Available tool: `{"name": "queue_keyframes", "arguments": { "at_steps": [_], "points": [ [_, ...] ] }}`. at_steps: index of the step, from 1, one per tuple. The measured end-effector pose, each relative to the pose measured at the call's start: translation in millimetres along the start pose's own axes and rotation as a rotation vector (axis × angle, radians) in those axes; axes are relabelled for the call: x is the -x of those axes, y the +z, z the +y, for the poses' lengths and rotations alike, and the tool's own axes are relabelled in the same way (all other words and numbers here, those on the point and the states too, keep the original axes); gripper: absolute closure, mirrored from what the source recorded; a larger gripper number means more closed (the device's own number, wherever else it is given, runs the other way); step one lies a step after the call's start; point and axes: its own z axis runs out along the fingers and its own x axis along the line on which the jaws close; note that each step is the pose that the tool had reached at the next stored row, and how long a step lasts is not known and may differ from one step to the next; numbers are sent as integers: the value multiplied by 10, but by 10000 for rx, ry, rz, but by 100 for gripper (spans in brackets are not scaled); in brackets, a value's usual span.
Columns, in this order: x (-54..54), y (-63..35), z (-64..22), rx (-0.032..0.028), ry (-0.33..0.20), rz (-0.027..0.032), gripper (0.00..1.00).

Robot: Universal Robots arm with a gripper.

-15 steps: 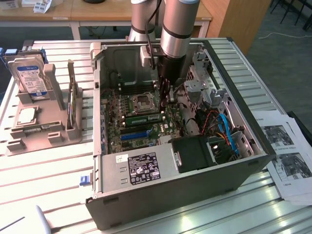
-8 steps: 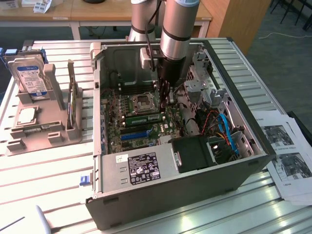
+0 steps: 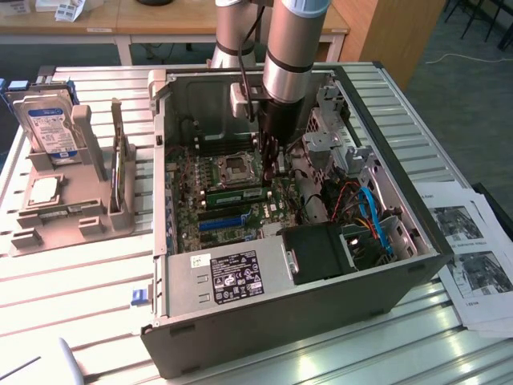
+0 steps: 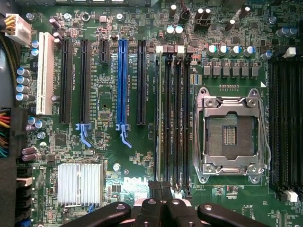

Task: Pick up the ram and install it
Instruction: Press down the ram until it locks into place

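Gripper (image 4: 160, 189) closed above the motherboard (image 4: 109, 142)

The ram (image 3: 238, 196) was seen seated on the board, by the arm, in the exterior view; fingers (image 4: 154, 194) pressed together, nothing gripped, were shown by the wrist view

ram (image 3: 240, 195) | long, thin, green stick with a pale label on its side | standing on its long edge | just beside claw (image 3: 277, 170), toward the exterior view's left, not held
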Motion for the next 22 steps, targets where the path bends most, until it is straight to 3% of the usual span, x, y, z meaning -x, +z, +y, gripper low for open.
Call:
{"name": "queue_keyframes", "arguments": {
  "at_steps": [22],
  "points": [
    [0,46,-17,0,0,1,90]
  ]
}}
